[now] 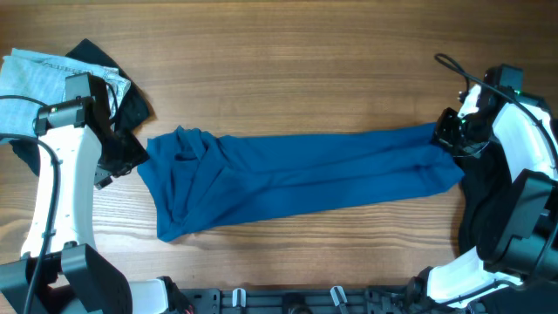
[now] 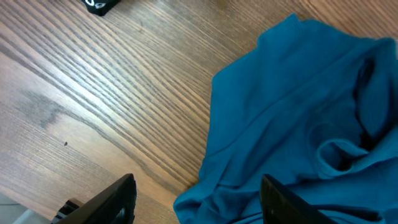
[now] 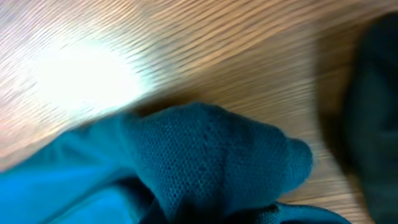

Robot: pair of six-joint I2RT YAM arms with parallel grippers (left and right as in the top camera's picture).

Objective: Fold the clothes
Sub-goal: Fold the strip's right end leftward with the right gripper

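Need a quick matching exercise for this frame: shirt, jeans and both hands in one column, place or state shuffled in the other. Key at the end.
Column 1
1. blue shirt
2. pale denim jeans
3. left hand
4. right hand

Column 2
A. bunched at the top-left corner of the overhead view
B. open, over the shirt's left edge
C. stretched lengthwise across the middle of the table
D. shut on the shirt's right end

Pairs: 1-C, 2-A, 3-B, 4-D
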